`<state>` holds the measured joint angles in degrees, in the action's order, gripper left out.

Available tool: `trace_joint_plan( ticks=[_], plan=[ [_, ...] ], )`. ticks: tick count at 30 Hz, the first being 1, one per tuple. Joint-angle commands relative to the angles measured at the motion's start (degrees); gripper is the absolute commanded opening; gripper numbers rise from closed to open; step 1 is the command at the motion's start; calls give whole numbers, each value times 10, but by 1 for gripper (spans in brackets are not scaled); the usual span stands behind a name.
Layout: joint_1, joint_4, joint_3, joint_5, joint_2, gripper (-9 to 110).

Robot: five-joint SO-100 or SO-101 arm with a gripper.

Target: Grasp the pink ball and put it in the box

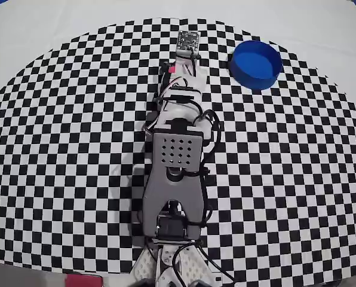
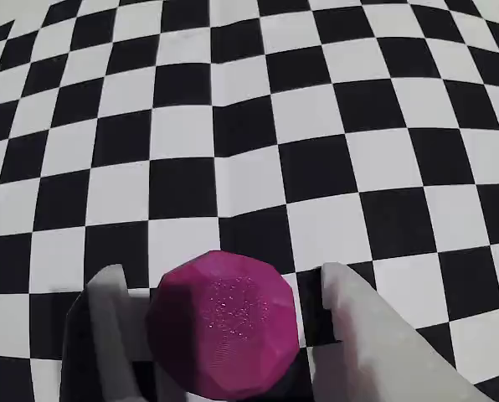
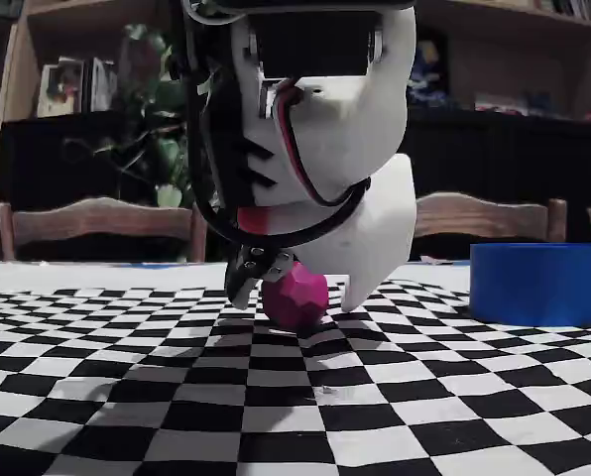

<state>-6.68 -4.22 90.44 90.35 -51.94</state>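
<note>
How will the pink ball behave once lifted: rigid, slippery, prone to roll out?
The pink ball looks faceted and matte, probably a stiff print, so it should not squash between the gripper fingers. Its rough, speckled skin suggests decent grip. Being round, it could roll off across the flat checkered cloth if released outside the box.

Even light — fisheye-warped edges

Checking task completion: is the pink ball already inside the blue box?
No. In the fixed view the pink ball sits between the gripper fingers, apart from the box.
</note>
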Motion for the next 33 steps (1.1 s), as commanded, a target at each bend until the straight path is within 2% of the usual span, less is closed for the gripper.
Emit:
trace_joint_plan(
  ticks=[1, 29, 31, 32, 33],
  plan=[
    [3, 1, -37, -4, -5, 26],
    [3, 1, -40, -3, 1, 26],
    [4, 1, -40, 0, 1, 6],
    [4, 1, -40, -3, 1, 0],
    [4, -1, -40, -4, 2, 0]
  ],
)
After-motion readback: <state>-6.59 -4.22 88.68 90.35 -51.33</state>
